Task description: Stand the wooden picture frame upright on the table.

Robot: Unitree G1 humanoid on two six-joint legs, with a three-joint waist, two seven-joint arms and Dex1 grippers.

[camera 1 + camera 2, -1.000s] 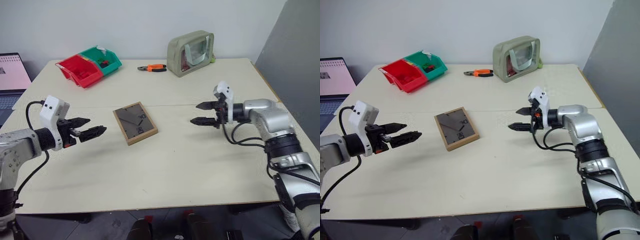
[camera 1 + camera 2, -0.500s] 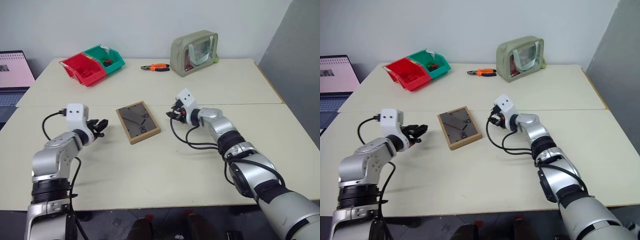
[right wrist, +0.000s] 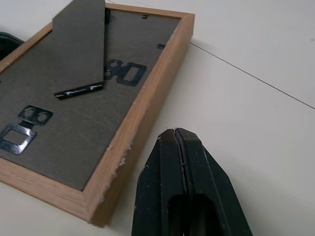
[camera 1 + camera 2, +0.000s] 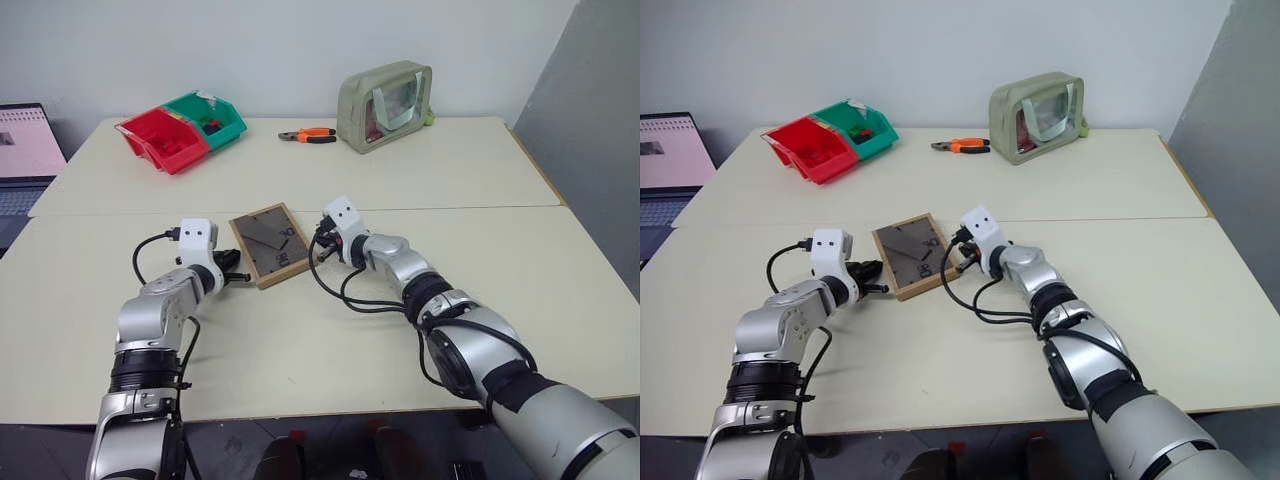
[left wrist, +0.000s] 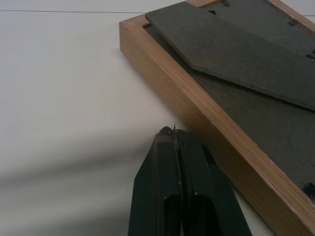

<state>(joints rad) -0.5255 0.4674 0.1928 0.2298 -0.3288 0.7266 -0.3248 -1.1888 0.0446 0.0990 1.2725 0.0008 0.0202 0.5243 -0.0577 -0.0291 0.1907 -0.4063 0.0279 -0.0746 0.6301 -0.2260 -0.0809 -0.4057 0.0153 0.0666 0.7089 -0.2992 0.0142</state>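
Meanwhile, the wooden picture frame point(image 4: 272, 244) lay flat on the table point(image 4: 330, 330) a little left of the picture's centre in the head views, dark grey back facing up, with its fold-out stand point(image 3: 79, 45) and metal clips point(image 3: 123, 72) showing. It sat just below the seam point(image 4: 470, 208) that ran across the tabletop.

The left gripper point(image 4: 238, 279) sat low at the frame's left side, its two black fingers pressed together with nothing between them; in the left wrist view the joined tips point(image 5: 170, 135) lay just beside the light-wood edge point(image 5: 197, 110), and whether they touched it could not be told. The right gripper point(image 4: 322, 243) sat at the frame's right side, fingers likewise pressed shut and empty, near the wood rim point(image 3: 142, 105) but apart from it.

Toward the top of the picture stood a red bin point(image 4: 158, 141) and a green bin point(image 4: 208, 117) side by side at upper left, orange-handled pliers point(image 4: 305, 135) at upper centre, and a pale green pouch point(image 4: 382, 92) to their right. A laptop point(image 4: 25, 152) showed at the left edge.
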